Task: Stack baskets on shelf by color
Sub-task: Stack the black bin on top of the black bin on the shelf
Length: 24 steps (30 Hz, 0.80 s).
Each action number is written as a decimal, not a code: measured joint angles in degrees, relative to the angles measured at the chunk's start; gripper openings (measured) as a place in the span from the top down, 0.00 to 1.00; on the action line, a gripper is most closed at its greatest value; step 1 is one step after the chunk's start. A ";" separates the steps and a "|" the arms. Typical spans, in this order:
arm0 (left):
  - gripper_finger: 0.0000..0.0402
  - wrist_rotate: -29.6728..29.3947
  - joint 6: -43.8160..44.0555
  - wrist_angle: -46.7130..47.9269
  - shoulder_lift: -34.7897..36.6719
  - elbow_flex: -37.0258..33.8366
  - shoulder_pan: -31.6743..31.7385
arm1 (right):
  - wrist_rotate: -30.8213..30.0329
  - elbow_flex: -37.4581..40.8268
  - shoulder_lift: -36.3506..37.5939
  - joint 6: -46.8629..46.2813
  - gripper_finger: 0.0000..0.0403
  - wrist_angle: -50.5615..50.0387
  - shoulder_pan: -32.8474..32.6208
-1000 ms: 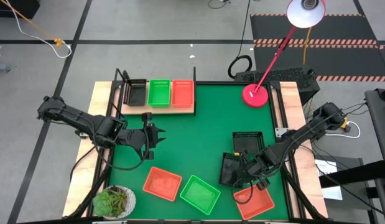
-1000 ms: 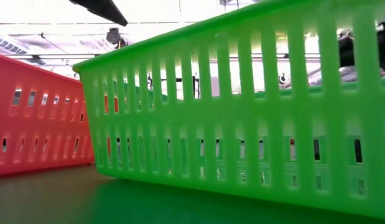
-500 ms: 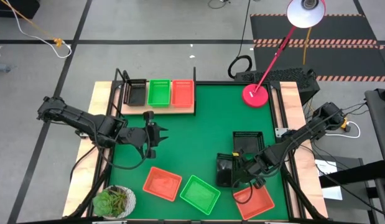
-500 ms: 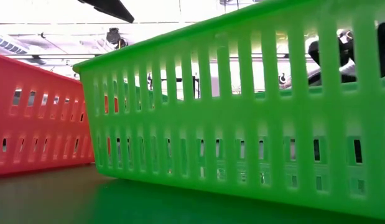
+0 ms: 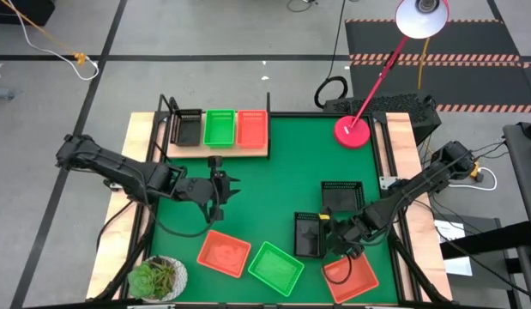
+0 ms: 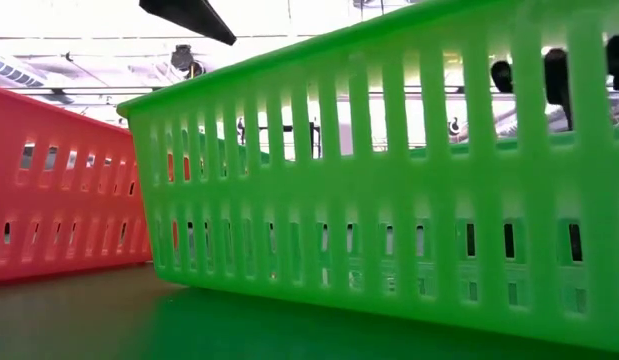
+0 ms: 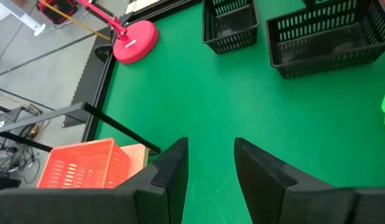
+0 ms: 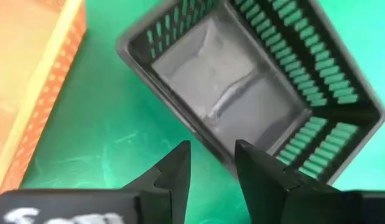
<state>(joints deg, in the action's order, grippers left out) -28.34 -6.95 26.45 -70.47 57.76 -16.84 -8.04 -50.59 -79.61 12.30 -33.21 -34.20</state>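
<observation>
High view shows the right tool (image 5: 337,240) with fingers apart beside a black basket (image 5: 309,234) lying near on the green counter (image 5: 274,180); it should pinch one wall squarely before lifting toward the far-left shelf (image 5: 258,151).

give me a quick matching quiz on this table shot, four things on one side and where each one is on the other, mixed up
Things:
1. lamp base
2. plant
3. shelf
4. right gripper

Places:
A. near left corner of the table
B. at the black basket, near right part of the mat
C. far right corner of the mat
D. far left, holding a black, a green and a red basket

Pairs: 1-C, 2-A, 3-D, 4-B
</observation>
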 joint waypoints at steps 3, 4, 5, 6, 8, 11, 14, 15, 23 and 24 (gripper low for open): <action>0.67 0.31 -0.98 -0.83 -0.95 0.00 0.55 | -1.12 0.00 0.00 4.16 0.72 2.12 0.07; 0.67 0.35 -1.24 -1.05 -1.11 0.00 0.79 | -1.13 0.00 0.00 5.63 0.72 2.41 0.07; 0.67 0.38 -1.35 -1.33 -1.36 0.00 0.98 | -1.17 0.03 0.00 6.98 0.73 2.65 0.10; 0.67 0.61 -1.37 -1.69 -1.63 0.00 1.21 | -1.18 0.37 0.00 8.11 0.74 3.53 0.16; 0.67 1.75 -1.39 -1.90 -1.82 -0.01 1.49 | -0.52 1.61 0.02 10.26 0.77 5.74 0.68; 0.67 2.82 -1.42 -3.80 -1.67 -0.02 1.51 | 2.04 3.95 -0.04 12.65 0.80 7.60 1.49; 0.67 3.00 -1.41 -4.17 -1.71 -0.02 1.44 | 2.05 5.14 -0.04 12.86 0.84 9.32 2.23; 0.67 3.00 -1.41 -4.24 -1.71 -0.02 1.39 | 1.98 5.14 -0.02 12.85 0.85 10.06 2.39; 0.67 2.97 -1.41 -4.23 -1.69 -0.02 1.40 | 0.16 5.11 0.00 12.77 0.88 13.07 2.37; 0.67 2.97 -1.41 -4.23 -1.69 -0.02 1.40 | -0.68 5.11 0.00 12.48 0.87 13.06 2.16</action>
<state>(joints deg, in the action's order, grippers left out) -25.36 -8.36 22.22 -72.16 57.74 -15.44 -8.71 -45.47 -79.61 24.77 -20.15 -32.04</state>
